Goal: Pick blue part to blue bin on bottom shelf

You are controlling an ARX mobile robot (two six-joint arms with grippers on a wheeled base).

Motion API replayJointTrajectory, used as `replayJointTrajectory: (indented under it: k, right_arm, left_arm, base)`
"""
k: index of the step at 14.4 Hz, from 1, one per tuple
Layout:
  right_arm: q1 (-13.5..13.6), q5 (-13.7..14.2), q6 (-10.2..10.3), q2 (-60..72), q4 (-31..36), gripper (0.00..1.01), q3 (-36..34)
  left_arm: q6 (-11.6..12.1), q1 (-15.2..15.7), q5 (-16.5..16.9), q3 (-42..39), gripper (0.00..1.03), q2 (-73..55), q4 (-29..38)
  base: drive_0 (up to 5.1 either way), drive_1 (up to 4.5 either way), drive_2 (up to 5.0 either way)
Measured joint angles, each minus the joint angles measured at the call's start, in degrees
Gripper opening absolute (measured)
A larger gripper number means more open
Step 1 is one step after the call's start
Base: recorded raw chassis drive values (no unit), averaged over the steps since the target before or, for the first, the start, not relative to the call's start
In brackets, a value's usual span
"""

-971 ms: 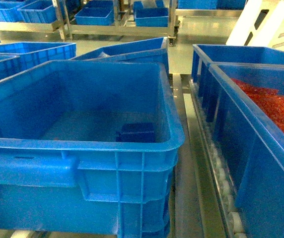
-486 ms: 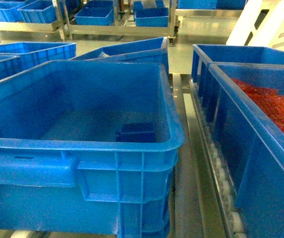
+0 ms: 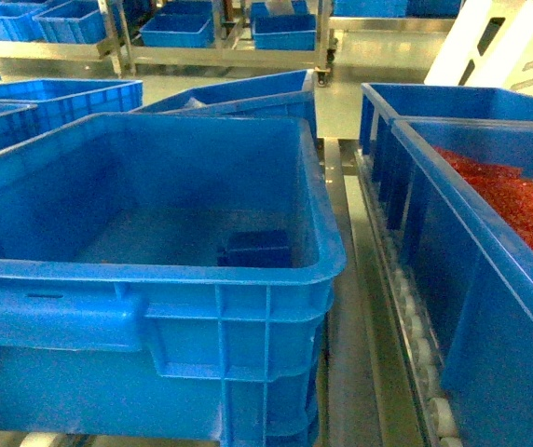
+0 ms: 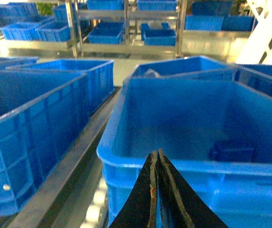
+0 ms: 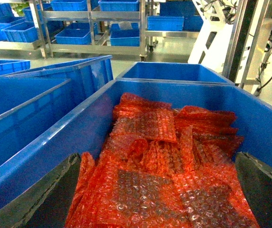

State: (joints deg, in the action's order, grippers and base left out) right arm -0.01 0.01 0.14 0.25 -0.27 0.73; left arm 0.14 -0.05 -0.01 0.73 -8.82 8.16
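Fingers of our left gripper (image 4: 157,190) are pressed together with nothing between them, just above the near rim of the blue bin (image 3: 155,270). Inside it the blue part (image 3: 255,249) lies on the floor by the right wall; further right, our right gripper (image 5: 155,190) is spread wide over red bubble wrap (image 5: 164,156) in the neighbouring crate (image 3: 490,307)

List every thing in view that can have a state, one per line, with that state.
Blue part: lying on the blue bin's floor, near its right wall, nothing gripping it.
Blue bin: upright, open-topped, holding only the blue part.
Crate of red wrap: open-topped, filled with crumpled red bubble wrap.
Left tool: shut, empty, outside the bin's near rim.
Right tool: open wide, empty, over the red wrap.
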Motion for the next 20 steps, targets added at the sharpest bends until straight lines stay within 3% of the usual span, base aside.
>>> replayJointTrajectory:
  k: [1, 6, 7, 14, 20]
  right_arm:
    - [0.0, 0.02, 0.0, 0.0, -0.04, 0.98, 0.0]
    - [0.0, 0.0, 0.0, 0.0, 0.0, 0.98, 0.0]
    - [0.0, 0.0, 0.0, 0.0, 0.0, 0.98, 0.0]
    - [0.0, -0.02, 0.0, 0.0, 0.0, 0.98, 0.0]
    - [0.0, 0.0, 0.0, 0.0, 0.0, 0.98, 0.0]
  left_arm:
    - [0.02, 0.0, 0.15, 0.02, 0.02, 6.14, -8.63]
    - [0.02, 0.02, 0.0, 0.02, 0.02, 8.44, -8.39]
    - [-0.04, 0.02, 0.0, 0.02, 0.09, 8.44, -8.41]
    - [-0.02, 0.02, 0.0, 0.02, 0.99, 8.44, -8.41]
    - [0.0, 0.02, 0.0, 0.02, 0.98, 8.44, -8.39]
  base:
    - [0.0, 0.0, 0.0]
    - [0.0, 0.0, 0.0]
    - [0.0, 0.0, 0.0]
    - [0.0, 0.0, 0.0]
    - [0.0, 0.0, 0.0]
